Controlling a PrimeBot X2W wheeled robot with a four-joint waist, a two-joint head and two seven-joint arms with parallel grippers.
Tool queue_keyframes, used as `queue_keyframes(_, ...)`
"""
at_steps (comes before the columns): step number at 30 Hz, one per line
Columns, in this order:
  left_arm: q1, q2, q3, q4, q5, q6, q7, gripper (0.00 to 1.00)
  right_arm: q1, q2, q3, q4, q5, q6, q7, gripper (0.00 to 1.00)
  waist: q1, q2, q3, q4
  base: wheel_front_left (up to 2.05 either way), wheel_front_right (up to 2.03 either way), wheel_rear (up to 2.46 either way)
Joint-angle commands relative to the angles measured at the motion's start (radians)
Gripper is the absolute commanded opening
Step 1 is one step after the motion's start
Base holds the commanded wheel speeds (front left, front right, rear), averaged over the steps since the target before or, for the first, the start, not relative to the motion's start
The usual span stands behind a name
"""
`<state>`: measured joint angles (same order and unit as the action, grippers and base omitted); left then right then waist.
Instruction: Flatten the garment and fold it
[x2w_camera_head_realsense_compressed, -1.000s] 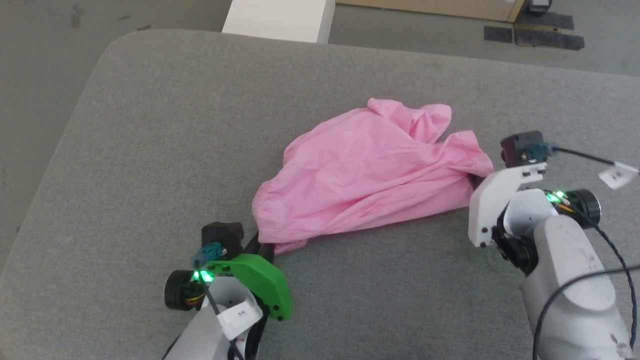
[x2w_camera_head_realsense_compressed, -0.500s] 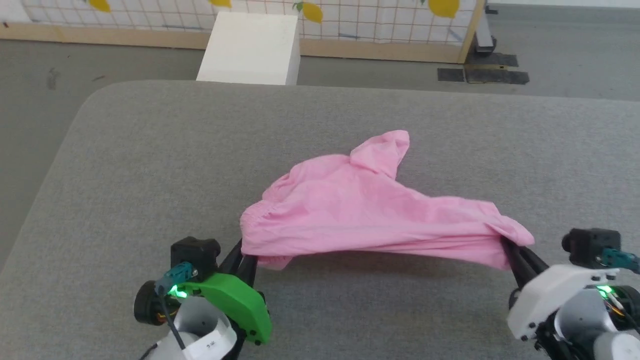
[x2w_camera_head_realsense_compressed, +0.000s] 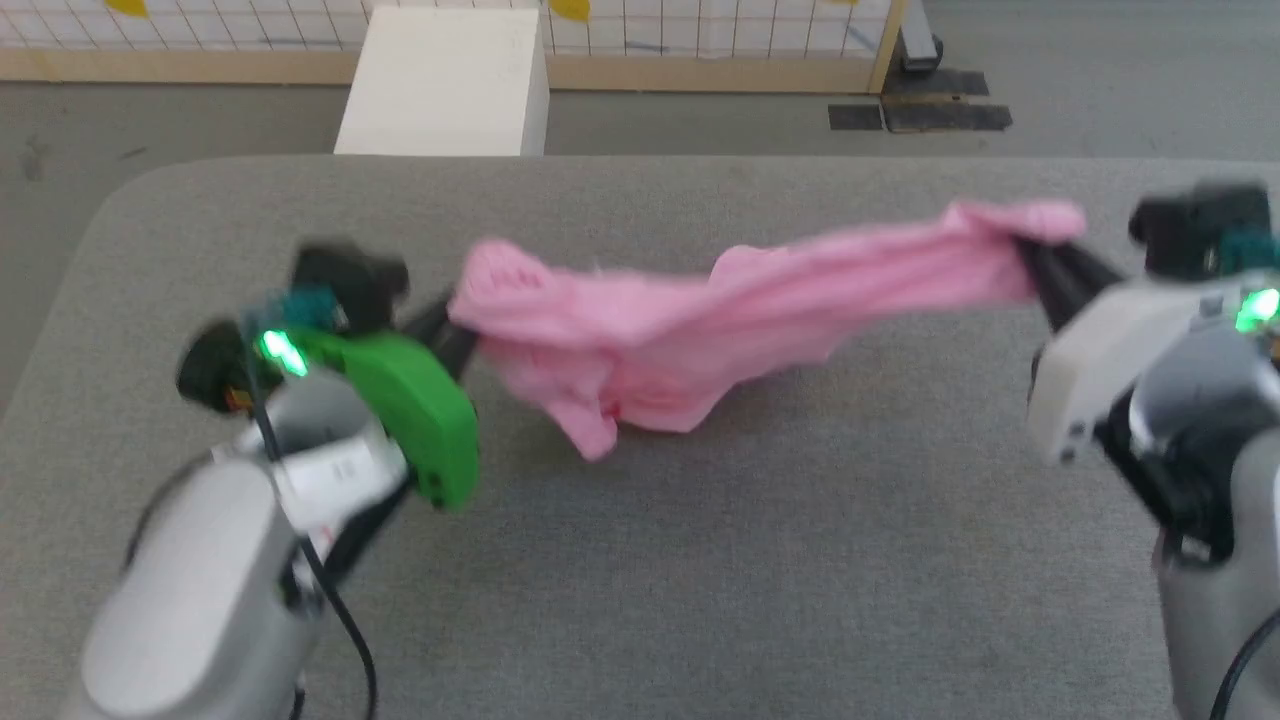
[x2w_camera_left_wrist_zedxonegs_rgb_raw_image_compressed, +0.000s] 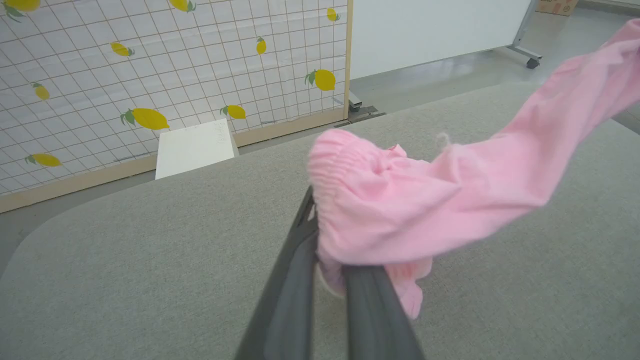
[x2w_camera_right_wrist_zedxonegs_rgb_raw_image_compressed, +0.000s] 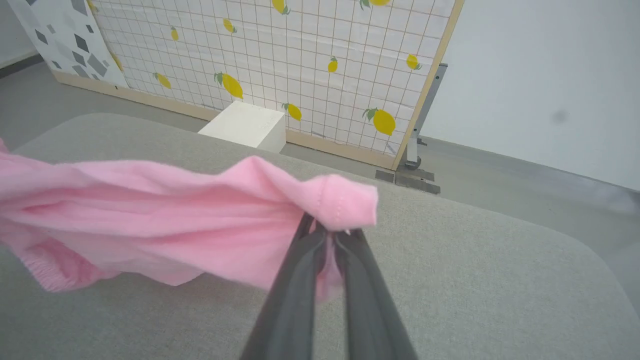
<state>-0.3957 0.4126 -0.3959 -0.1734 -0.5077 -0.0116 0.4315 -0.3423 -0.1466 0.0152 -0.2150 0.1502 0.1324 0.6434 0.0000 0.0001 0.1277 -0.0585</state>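
Your left gripper (x2w_camera_head_realsense_compressed: 458, 332), the one with the green shell, is clamped on the gathered elastic edge of the plain light pink thin cloth garment (x2w_camera_head_realsense_compressed: 700, 320). In the left wrist view its two dark fingers (x2w_camera_left_wrist_zedxonegs_rgb_raw_image_compressed: 295, 270) close together, with the pink cloth (x2w_camera_left_wrist_zedxonegs_rgb_raw_image_compressed: 425, 210) bunched over their tips. Your right gripper (x2w_camera_head_realsense_compressed: 1035, 262), with the white shell, pinches the opposite end, and the right wrist view shows its fingers (x2w_camera_right_wrist_zedxonegs_rgb_raw_image_compressed: 295, 285) shut tight on a folded corner of the garment (x2w_camera_right_wrist_zedxonegs_rgb_raw_image_compressed: 150, 210). Between the two, the garment is stretched into a loose, twisted band above the grey cloth-covered counter (x2w_camera_head_realsense_compressed: 700, 560), its right end higher in the head view than its left. A slack fold sags from the left half toward the counter; whether it touches, you cannot tell. Beyond the counter's far edge a white box (x2w_camera_head_realsense_compressed: 440, 80) stands on the floor before a lemon-printed grid screen (x2w_camera_left_wrist_zedxonegs_rgb_raw_image_compressed: 150, 75).
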Motion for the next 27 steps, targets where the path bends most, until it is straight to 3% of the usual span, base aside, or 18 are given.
queue_keyframes(1,-0.08,0.007,0.017,0.026,-0.027,-0.016,0.023,0.0,-0.083,-0.021,0.016,0.039,0.005,-0.002,0.009,0.0,0.0,-0.0001,0.062,-0.01,0.0,0.0,0.0)
queue_keyframes(7,-0.389,0.006,0.061,0.16,-0.017,-0.039,0.058,0.0,-0.433,-0.065,0.055,0.207,-0.01,-0.002,-0.015,0.0,0.0,-0.0001,0.212,-0.011,0.0,0.0,0.0)
queue_keyframes(15,-0.738,-0.035,0.108,0.332,0.081,-0.001,-0.083,0.0,-0.809,-0.037,0.04,0.422,-0.105,-0.002,-0.218,0.0,0.0,-0.0001,0.371,-0.011,0.0,0.0,0.0)
queue_keyframes(20,-0.808,-0.059,0.113,0.418,0.114,0.015,-0.194,0.0,-0.881,-0.009,0.03,0.516,-0.131,-0.002,-0.32,0.0,0.0,-0.0001,0.403,-0.01,0.0,0.0,0.0)
queue_keyframes(27,-0.672,-0.059,0.055,0.483,0.109,-0.027,-0.222,0.0,-0.754,-0.026,0.072,0.569,-0.081,-0.002,-0.335,0.0,0.0,-0.0001,0.366,-0.006,0.0,0.0,0.0)
